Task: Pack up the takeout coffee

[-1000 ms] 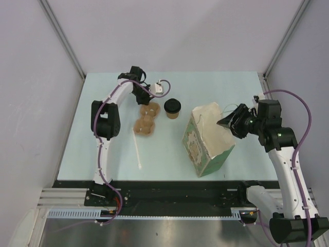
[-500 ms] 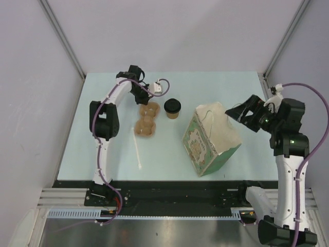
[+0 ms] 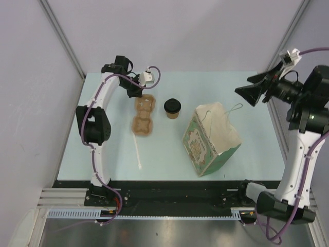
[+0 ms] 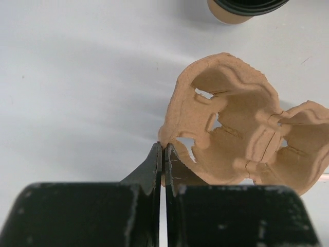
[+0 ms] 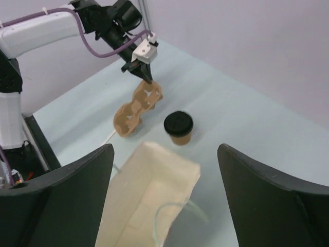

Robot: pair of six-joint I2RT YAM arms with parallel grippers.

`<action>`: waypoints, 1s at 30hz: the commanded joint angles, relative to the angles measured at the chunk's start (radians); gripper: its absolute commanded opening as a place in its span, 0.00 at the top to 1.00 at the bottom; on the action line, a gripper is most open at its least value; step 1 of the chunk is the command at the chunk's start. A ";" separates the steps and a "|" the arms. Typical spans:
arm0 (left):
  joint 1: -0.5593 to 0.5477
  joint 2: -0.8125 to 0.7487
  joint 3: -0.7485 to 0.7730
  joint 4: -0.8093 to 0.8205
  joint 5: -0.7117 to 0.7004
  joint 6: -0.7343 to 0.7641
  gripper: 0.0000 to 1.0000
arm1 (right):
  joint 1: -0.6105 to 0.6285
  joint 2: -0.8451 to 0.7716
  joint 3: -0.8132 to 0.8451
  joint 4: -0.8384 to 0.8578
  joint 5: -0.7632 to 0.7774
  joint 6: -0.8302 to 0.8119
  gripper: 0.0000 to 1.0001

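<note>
Left gripper, shut on the rim of the brown pulp two-hole carrier, is set nearer than the open, high-held right gripper to the black-lidded tan paper coffee cup, seen upright to its right between carrier and green patterned paper bag.

The takeout coffee, a small tan paper cup closed with a round black lid, is pictured standing upright just far of the scene's centre.
</note>
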 commanded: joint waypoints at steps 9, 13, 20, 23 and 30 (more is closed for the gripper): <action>0.101 -0.242 -0.012 -0.056 0.225 -0.171 1.00 | 0.381 0.467 0.574 -0.775 0.223 -1.073 0.27; 0.107 -0.309 -0.074 -0.047 0.239 -0.181 1.00 | 0.473 0.534 0.577 -0.841 0.318 -1.207 0.30; 0.110 -0.399 -0.190 -0.026 0.282 -0.195 1.00 | 0.539 0.614 0.548 -0.888 0.417 -1.306 0.33; 0.110 -0.425 -0.223 -0.013 0.288 -0.197 1.00 | 0.559 0.604 0.493 -0.887 0.450 -1.368 0.34; 0.110 -0.435 -0.248 -0.015 0.295 -0.186 1.00 | 0.574 0.545 0.407 -0.888 0.500 -1.408 0.34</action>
